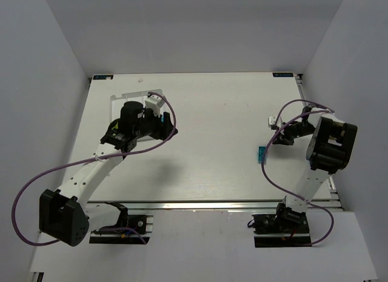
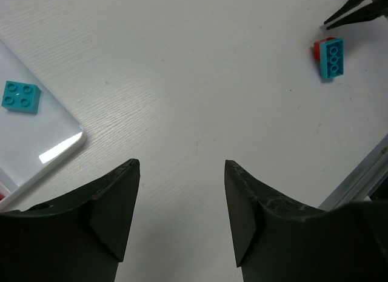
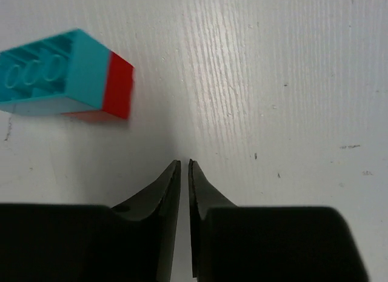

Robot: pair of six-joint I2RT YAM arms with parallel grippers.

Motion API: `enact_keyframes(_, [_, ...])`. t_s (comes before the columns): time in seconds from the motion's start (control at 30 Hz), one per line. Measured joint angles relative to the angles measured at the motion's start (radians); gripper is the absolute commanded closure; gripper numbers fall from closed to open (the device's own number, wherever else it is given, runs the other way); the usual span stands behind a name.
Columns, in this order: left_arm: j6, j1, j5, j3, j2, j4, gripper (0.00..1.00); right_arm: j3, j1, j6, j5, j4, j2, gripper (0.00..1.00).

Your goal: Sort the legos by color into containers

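Note:
A cyan lego with a red brick stuck to one end (image 3: 66, 76) lies on the white table, up and to the left of my right gripper (image 3: 184, 162). That gripper's jaws stand almost together with only a thin slit and nothing between them. The same lego (image 1: 260, 154) shows in the top view just left of the right gripper (image 1: 277, 138), and far right in the left wrist view (image 2: 331, 56). My left gripper (image 2: 182, 164) hangs open and empty beside the white container tray (image 2: 60, 142). A teal lego (image 2: 21, 96) lies in the tray.
A small white cable clip sits on the right gripper. A metal rail (image 1: 212, 204) runs along the table's near edge. White walls close in the left, back and right sides.

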Motion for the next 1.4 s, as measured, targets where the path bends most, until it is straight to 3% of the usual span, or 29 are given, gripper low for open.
enact_keyframes(0.13, [0.007,0.000,0.089,-0.014,0.000,0.025,0.30,0.006,0.000,0.000,-0.019,-0.048,0.000,0.90])
enact_keyframes(0.2, [0.008,-0.002,0.137,-0.022,0.000,0.040,0.30,0.006,0.000,0.001,-0.031,-0.072,-0.003,0.88])
enact_keyframes(0.23, [0.009,-0.004,0.156,-0.024,0.000,0.045,0.30,0.006,0.000,0.004,-0.034,-0.080,-0.006,0.73])
enact_keyframes(0.27, [0.010,-0.006,0.175,-0.026,0.001,0.050,0.30,0.006,0.000,0.013,-0.034,-0.088,-0.012,0.65])
enact_keyframes(0.33, [0.011,-0.009,0.208,-0.026,0.004,0.060,0.30,0.006,0.001,0.048,-0.034,-0.089,-0.032,0.50])
enact_keyframes(0.4, [0.011,-0.011,0.228,-0.027,0.006,0.069,0.30,0.007,0.002,0.093,-0.034,-0.086,-0.050,0.41])
enact_keyframes(0.43, [0.011,-0.012,0.235,-0.029,0.007,0.074,0.30,0.011,0.002,0.121,-0.037,-0.090,-0.054,0.11])
enact_keyframes(0.57, [0.007,-0.012,0.245,-0.038,0.007,0.090,0.29,0.018,0.002,0.221,-0.085,-0.097,-0.076,0.11])
enact_keyframes(0.63, [-0.001,-0.012,0.249,-0.043,0.011,0.094,0.29,-0.055,0.003,0.297,-0.110,-0.048,-0.158,0.11])
enact_keyframes(0.8, [-0.013,-0.012,0.260,-0.044,0.032,0.105,0.29,-0.451,0.010,0.756,-0.101,0.312,-0.684,0.11])
enact_keyframes(0.87, [-0.016,-0.012,0.261,-0.044,0.035,0.105,0.29,-0.512,0.013,0.910,-0.105,0.403,-0.807,0.27])
enact_keyframes(0.93, [-0.016,-0.012,0.261,-0.044,0.035,0.105,0.29,-0.498,0.024,1.027,-0.115,0.426,-0.826,0.46])
enact_keyframes(1.03, [-0.016,-0.012,0.259,-0.044,0.035,0.106,0.29,-0.425,0.050,1.188,-0.080,0.412,-0.748,0.53])
enact_keyframes(1.3, [-0.019,-0.012,0.259,-0.044,0.034,0.109,0.29,-0.380,0.152,1.432,0.109,0.335,-0.665,0.44])
enact_keyframes(1.4, [-0.019,-0.012,0.258,-0.044,0.032,0.109,0.29,-0.378,0.210,1.482,0.173,0.293,-0.630,0.32])
